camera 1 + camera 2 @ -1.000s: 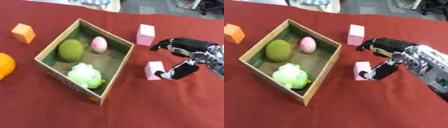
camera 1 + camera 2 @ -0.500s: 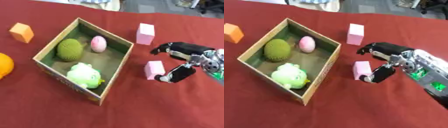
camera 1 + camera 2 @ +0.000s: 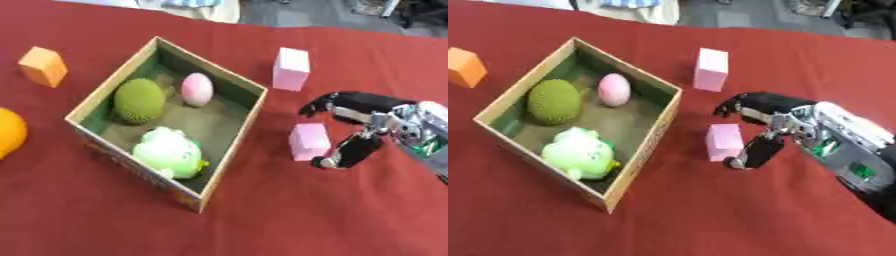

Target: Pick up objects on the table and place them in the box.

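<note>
The small pink block (image 3: 309,141) lies on the red desk (image 3: 262,215) just beside the box (image 3: 254,107), off its right wall. The right hand (image 3: 765,126) is spread wide around it, thumb (image 3: 750,152) near the block's near right corner, fingers (image 3: 745,106) arched above its far side, and nothing is held yet. Whether the thumb touches the block I cannot tell.

To do this step well, I judge the hand should settle so thumb and fingers meet opposite flat faces, close evenly so the block does not twist, then lift clear of the box's wall before moving over it.

A taller pink block (image 3: 291,69) stands beyond the box's right corner. Inside the box lie a green bumpy ball (image 3: 139,100), a pink egg (image 3: 197,89) and a pale green toy (image 3: 169,153).

The left eye view alone shows an orange fruit (image 3: 9,132) at the edge left of the box; both show the orange cube (image 3: 43,66). The left hand is not in view.
</note>
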